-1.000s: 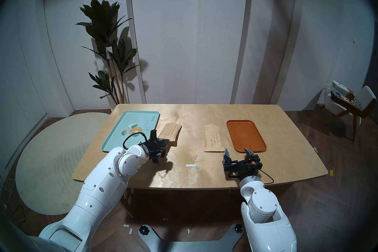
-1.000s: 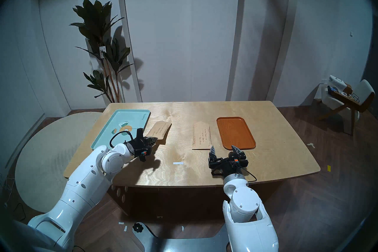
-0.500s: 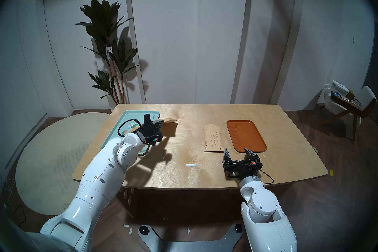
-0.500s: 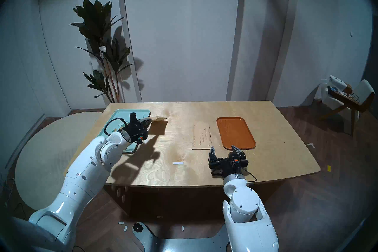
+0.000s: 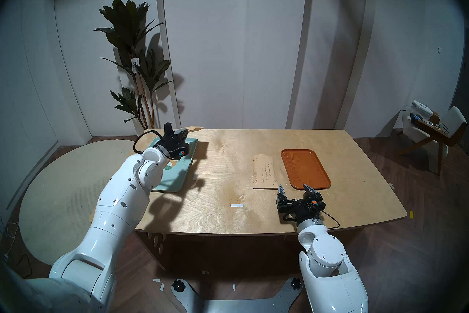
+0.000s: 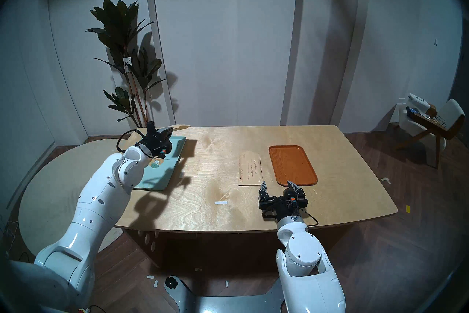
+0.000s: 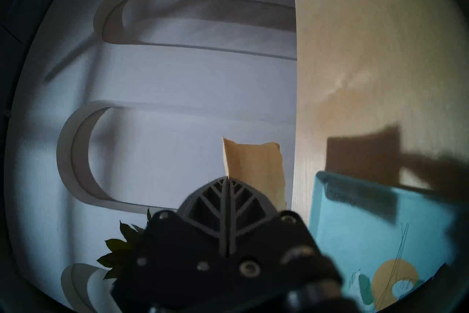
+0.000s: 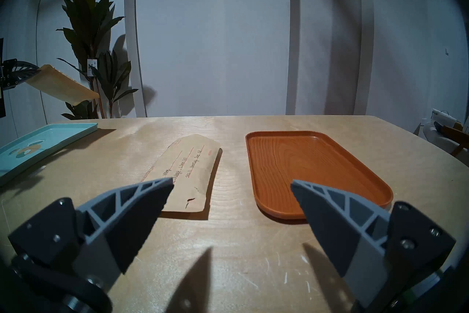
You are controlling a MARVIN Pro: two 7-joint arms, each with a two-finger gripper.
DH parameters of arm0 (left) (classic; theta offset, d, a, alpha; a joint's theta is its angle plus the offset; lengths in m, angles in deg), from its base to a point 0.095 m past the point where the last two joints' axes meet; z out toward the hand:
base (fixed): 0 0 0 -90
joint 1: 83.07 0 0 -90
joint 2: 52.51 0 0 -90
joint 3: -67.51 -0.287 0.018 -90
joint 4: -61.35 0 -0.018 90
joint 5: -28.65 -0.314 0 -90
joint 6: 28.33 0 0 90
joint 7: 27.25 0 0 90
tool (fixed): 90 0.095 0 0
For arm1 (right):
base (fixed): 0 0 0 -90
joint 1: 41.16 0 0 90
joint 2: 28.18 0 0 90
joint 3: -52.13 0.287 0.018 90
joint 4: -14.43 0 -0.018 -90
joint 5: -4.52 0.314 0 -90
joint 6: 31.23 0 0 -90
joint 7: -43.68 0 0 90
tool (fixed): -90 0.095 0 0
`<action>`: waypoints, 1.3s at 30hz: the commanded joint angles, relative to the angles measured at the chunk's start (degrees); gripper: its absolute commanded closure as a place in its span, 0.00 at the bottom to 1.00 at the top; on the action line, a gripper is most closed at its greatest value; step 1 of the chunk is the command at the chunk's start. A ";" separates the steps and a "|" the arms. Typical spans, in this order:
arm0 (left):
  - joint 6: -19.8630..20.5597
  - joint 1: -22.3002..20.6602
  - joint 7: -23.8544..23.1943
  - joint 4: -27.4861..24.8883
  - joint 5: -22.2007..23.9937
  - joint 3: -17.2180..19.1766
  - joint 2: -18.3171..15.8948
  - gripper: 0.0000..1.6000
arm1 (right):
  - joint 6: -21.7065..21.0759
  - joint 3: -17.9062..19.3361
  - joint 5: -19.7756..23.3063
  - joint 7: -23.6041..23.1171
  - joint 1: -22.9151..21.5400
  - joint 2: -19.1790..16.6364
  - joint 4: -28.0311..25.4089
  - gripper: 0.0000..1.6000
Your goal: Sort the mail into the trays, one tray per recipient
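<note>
A tan envelope (image 5: pixel 196 128) hangs in the air above the far end of the mint-green tray (image 5: pixel 177 175), pinched at one end by my left gripper (image 5: pixel 184 132), which is shut on it. In the left wrist view the envelope (image 7: pixel 253 167) sticks out past the closed fingers (image 7: pixel 215 200), with the tray (image 7: pixel 355 228) to their right. A second envelope (image 5: pixel 264 169) with handwriting lies flat just left of the orange-brown tray (image 5: pixel 304 169). My right gripper (image 5: pixel 294 187) hovers open near both, in front of the envelope (image 8: pixel 193 172) and the tray (image 8: pixel 317 170).
A small white tape strip (image 5: pixel 236 205) lies near the table's front middle. A tall potted plant (image 5: pixel 132 50) stands behind the table's far left corner. A chair (image 5: pixel 444 127) stands off to the right. The table's far edge is close to the held envelope.
My left arm lifted the envelope off the table and carried it up, back and left, to above the mint tray's far end. The right arm has not moved.
</note>
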 commanded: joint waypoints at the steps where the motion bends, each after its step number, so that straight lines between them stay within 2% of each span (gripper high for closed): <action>1: -0.69 -4.32 3.35 4.57 -0.23 2.90 -2.67 1.00 | 0.27 -0.02 -0.01 0.00 -0.21 0.01 -1.30 0.00; 6: -1.66 -4.56 5.73 9.06 -0.68 4.33 -4.06 1.00 | 0.25 -0.02 -0.01 0.00 -0.18 0.01 -1.35 0.00; 13: -5.70 -4.86 10.31 15.23 -1.67 3.74 -4.29 1.00 | 0.15 -0.02 -0.01 0.00 -0.08 0.01 -1.53 0.00; 21: -8.65 -3.08 10.96 15.74 -2.04 3.04 -3.96 1.00 | 0.13 -0.02 -0.01 0.00 -0.06 0.01 -1.56 0.00; 30: -8.76 0.82 9.71 13.00 -1.88 3.25 -4.19 1.00 | 0.11 -0.02 -0.01 0.00 -0.05 0.01 -1.59 0.00; 35: -8.90 1.10 9.66 13.84 -2.01 3.24 -4.42 1.00 | 0.10 -0.02 -0.01 0.00 -0.05 0.01 -1.59 0.00; 37: -9.19 1.27 9.06 13.60 -1.80 3.32 -4.72 1.00 | 0.11 -0.02 -0.01 0.00 -0.05 0.01 -1.58 0.00; 39: -9.77 1.75 6.49 12.99 -1.26 3.25 -5.33 1.00 | 0.12 -0.02 -0.01 0.00 -0.05 0.01 -1.57 0.00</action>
